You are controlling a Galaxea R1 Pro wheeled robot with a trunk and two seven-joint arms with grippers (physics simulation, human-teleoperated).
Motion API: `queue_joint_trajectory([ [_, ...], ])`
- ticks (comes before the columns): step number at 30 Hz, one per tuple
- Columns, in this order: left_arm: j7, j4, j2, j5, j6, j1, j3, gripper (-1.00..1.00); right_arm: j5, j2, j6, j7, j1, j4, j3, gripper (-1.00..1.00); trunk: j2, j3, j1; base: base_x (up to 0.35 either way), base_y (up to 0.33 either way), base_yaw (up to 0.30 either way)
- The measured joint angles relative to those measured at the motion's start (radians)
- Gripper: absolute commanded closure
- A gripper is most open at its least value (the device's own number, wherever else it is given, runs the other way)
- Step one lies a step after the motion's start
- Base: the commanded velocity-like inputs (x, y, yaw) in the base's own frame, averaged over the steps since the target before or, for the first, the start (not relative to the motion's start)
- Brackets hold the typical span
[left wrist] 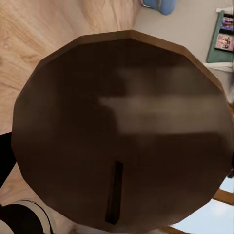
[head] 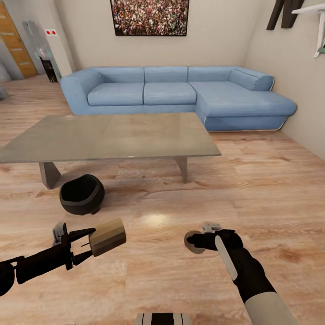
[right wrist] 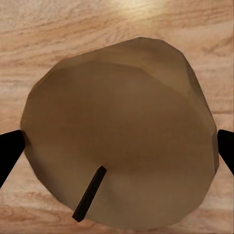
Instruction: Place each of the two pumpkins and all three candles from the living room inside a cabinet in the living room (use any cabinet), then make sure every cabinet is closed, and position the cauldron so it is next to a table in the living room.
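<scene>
While looking down from the head camera, spotting both arms low over the wood-plank floor (head: 271,180), each carrying a candle. Left gripper (head: 88,246) clenched on a tan candle (head: 107,237), black fingers (head: 81,234) pinching its near end, candle lying sideways in the air and pointing toward the middle of the room. Right gripper (head: 197,242) wrapped round a second candle (head: 193,242), seen mostly end-on, only a sliver peeking past the dark hand. Beyond the left gripper, the cauldron (head: 81,194) sitting on the floor, mouth tipped toward the camera, just beside the near-left leg of the table (head: 108,135) and in front of its near edge. Grey table top bare and glossy, stretching across the middle. Behind it, blue corner sofa (head: 171,92) against the far wall, crowd picture (head: 150,17) hanging above. Over to the left wrist camera: flat end of the candle (left wrist: 122,131) right up close, dark brown in shadow, short black wick (left wrist: 114,192) sticking out, floor and a bit of shelf at the margins; jaws partly hidden behind the candle. Now the right wrist camera: lighter tan candle (right wrist: 119,141) end-on with its wick (right wrist: 89,193), black fingertips (right wrist: 9,148) pressing on both flanks, plank floor behind.
</scene>
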Motion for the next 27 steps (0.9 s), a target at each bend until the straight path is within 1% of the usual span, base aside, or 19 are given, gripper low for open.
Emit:
queue_joint_trajectory([
  [7, 0.000, 0.000, 0.000, 0.007, 0.000, 0.000, 0.000, 1.00, 0.003, 0.001, 0.001, -0.002, 0.000, 0.000, 0.004, 1.00, 0.002, 0.018, -0.003, 0.000, 0.000, 0.177],
  [18, 0.000, 0.001, 0.001, 0.005, 0.000, 0.000, 0.000, 1.00, 0.002, 0.001, 0.001, -0.002, 0.000, 0.000, 0.004, 1.00, 0.002, 0.004, -0.003, 0.000, 0.000, 0.172],
  [27, 0.000, 0.001, 0.000, 0.007, -0.001, 0.000, 0.000, 1.00, 0.002, 0.001, 0.001, -0.002, 0.000, 0.000, 0.004, 1.00, 0.004, 0.027, -0.007, 0.000, 0.000, 0.172],
])
